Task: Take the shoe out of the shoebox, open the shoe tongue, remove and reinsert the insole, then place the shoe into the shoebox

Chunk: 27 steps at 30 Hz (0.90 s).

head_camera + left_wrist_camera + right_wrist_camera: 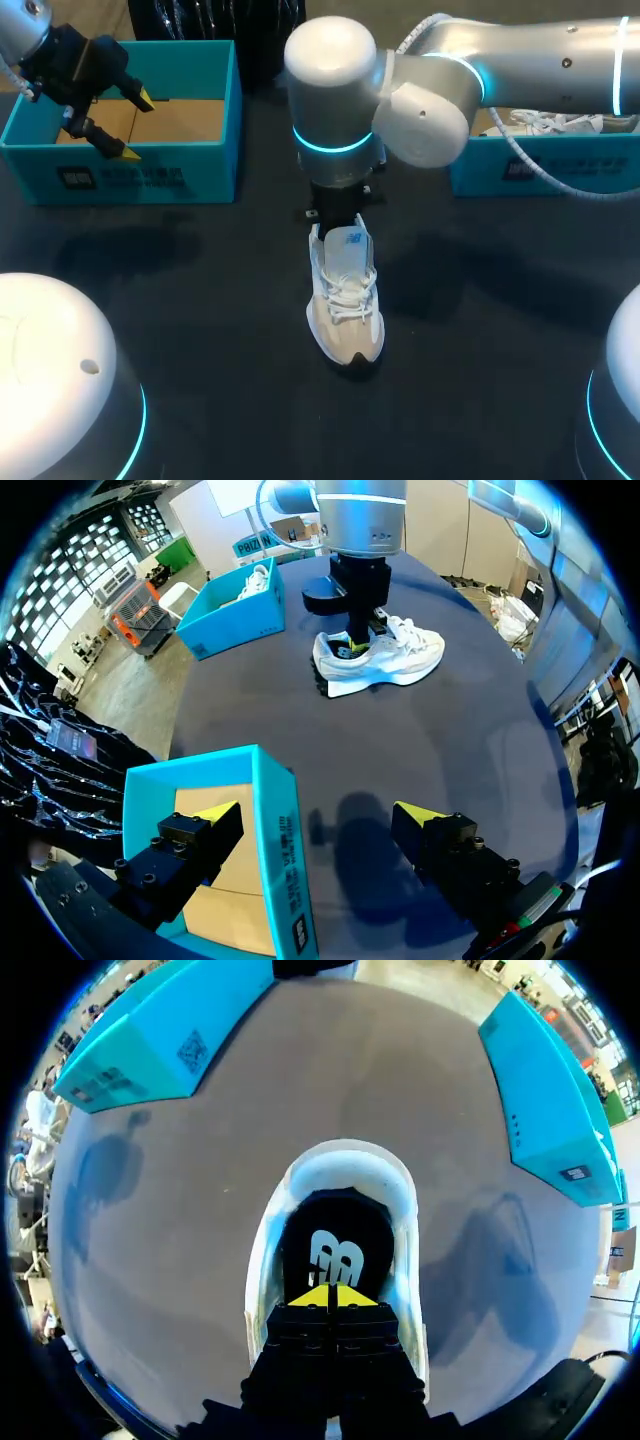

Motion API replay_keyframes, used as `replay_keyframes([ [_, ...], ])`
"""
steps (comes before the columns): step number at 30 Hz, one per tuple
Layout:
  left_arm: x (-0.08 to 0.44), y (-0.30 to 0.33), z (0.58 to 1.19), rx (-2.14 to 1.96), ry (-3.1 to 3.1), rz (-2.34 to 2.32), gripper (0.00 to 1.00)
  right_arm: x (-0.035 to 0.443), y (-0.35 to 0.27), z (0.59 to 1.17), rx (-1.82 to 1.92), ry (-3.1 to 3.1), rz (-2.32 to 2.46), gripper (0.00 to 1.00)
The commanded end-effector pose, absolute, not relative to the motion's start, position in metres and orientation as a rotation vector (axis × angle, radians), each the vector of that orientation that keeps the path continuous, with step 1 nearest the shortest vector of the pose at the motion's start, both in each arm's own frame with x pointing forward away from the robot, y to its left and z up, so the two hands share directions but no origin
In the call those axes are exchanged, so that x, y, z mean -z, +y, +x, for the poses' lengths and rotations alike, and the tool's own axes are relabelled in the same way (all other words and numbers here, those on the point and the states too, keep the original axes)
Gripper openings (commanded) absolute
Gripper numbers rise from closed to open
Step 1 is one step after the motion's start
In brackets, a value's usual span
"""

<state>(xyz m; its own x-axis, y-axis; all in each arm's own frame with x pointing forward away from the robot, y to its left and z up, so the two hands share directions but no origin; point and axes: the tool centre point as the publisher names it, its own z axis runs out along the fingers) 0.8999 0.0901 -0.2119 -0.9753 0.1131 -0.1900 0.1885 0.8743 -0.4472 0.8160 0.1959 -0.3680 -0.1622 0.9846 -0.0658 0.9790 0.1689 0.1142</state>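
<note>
Since the shoe (345, 300) stands on its sole mid-bench (200, 300), toe toward the robot and well apart from both boxes, it has room all round. Right jaws are down inside the collar from above, yellow tips pressed together w/ no gap showing, right at the dark insole (335, 1235). Whether a bit of insole is pinched btwn them I can't tell. Left jaws hang wide astride the wall of the left shoebox (200, 175), one tip over its cardboard floor, the other over the bench, holding nothing.

Handling, as a guess: the shoe is light, w/ a soft, yielding upper and a stiffer sole. It'd prob. slide or tip if the insole is tugged w/o something bracing it. The insole looks thin and floppy, so it's best taken at the heel edge and peeled up, not yanked. For lifting the whole shoe, the heel collar is prob. the firmest spot.

In the way: tongue (350, 245) and laces (347, 290) crowd the opening on the toe side of the right jaws. The right shoebox (560, 170) holds a second shoe (545, 122), and the right arm (520, 50) crosses above it.
</note>
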Motion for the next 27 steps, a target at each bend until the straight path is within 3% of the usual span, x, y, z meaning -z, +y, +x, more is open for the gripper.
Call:
replay_keyframes([
  [1, 0.212, 0.091, 0.9, 0.709, 2.89, 0.235, 1.0, 0.38, 0.199, 0.821, -0.076, 2.294, 1.938, 0.0],
  [8, 0.212, 0.091, 0.9, 0.709, 2.89, 0.235, 1.0, 0.391, 0.199, 0.821, -0.079, 2.305, 1.939, 0.0],
  [17, 0.212, 0.091, 0.9, 0.709, 2.89, 0.235, 1.0, 0.364, 0.192, 0.825, -0.148, 2.198, 1.903, 0.0],
  [27, 0.212, 0.091, 0.9, 0.709, 2.89, 0.235, 1.0, 0.379, 0.193, 0.851, -0.254, 2.13, 1.887, 0.0],
])
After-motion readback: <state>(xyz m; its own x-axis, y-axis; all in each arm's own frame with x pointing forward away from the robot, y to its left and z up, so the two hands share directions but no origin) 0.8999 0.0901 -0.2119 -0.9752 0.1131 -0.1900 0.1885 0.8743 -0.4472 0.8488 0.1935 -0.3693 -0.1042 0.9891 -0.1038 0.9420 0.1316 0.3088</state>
